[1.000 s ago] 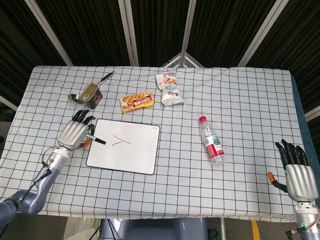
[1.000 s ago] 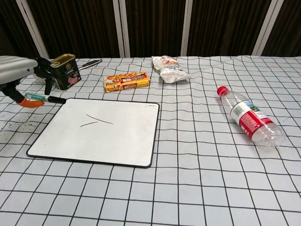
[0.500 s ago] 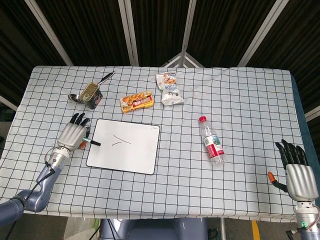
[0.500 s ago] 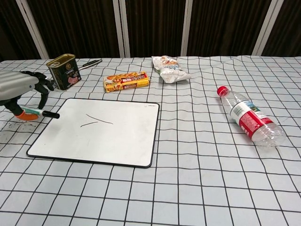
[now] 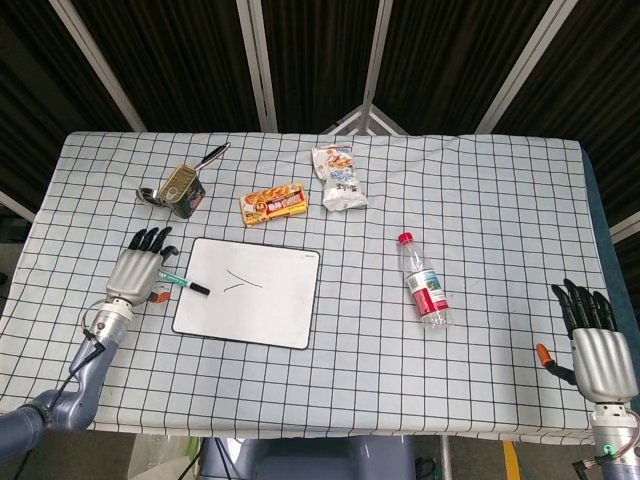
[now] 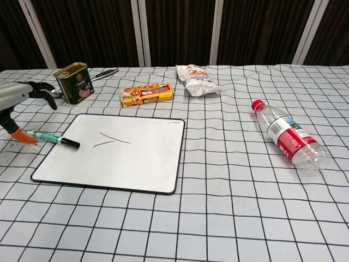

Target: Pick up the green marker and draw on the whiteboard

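Now | green marker (image 6: 52,139) lies flat across the whiteboard's (image 6: 136,158) left edge, dark tip on the board by two drawn lines, so drawing looks done | left hand (image 5: 137,274) hovers beside it, fingers apart, holding nothing | right hand (image 5: 593,342) waits far off, fingers apart, holding nothing | tin can (image 6: 74,82) closed, bottle (image 6: 286,136) looks empty

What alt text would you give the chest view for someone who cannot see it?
A green marker lies across the left edge of a whiteboard bearing two short strokes, on a checked tablecloth. The left robot hand hovers open beside the marker, not holding it. A tin, snack packets and a plastic bottle lying on its side surround the board.
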You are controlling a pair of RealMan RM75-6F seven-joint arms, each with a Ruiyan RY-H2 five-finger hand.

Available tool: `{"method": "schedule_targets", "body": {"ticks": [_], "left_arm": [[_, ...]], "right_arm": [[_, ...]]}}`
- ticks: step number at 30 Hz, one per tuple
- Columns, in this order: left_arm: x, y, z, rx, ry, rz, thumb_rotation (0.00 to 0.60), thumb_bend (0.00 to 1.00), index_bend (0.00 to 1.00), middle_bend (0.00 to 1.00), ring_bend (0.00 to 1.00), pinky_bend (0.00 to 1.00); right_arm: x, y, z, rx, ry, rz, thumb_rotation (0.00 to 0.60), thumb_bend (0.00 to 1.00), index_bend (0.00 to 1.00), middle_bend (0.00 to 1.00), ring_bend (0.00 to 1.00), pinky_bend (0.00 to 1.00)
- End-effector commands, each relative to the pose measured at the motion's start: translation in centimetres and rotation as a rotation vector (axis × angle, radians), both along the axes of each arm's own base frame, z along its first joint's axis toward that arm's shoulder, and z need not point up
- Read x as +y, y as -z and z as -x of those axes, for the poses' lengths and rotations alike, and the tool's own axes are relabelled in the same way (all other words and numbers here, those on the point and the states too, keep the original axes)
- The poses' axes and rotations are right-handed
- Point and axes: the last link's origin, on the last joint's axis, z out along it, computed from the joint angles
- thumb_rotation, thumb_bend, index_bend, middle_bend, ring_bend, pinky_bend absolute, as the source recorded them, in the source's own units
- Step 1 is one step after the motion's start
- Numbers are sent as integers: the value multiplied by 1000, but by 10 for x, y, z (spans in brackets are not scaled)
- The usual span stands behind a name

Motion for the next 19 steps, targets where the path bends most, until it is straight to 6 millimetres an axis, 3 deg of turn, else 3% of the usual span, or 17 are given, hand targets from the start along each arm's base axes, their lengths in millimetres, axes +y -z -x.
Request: {"method": "schedule_targets", "body": {"ticks": [1,9,14,19], "left_arm": [[-23,-26,-2,-124,-6,-66,600,129,112,0,0,0],[-100,-81,11,-197,18,-129,600,90,25,0,0,0],[-130,-104,26,-183,-7,-164,600,89,1,0,0,0],[-144,-116,36,-156,-9,-190,600,89,0,0,0,0]], "right_arm": [[0,0,0,5,-1,0,600,313,0,0,0,0],[-1,0,0,21,-10,-4,600,311,0,0,0,0],[0,1,0,25,-11,-3,600,312,0,0,0,0],[0,2,0,27,-9,-7,600,312,0,0,0,0]]}}
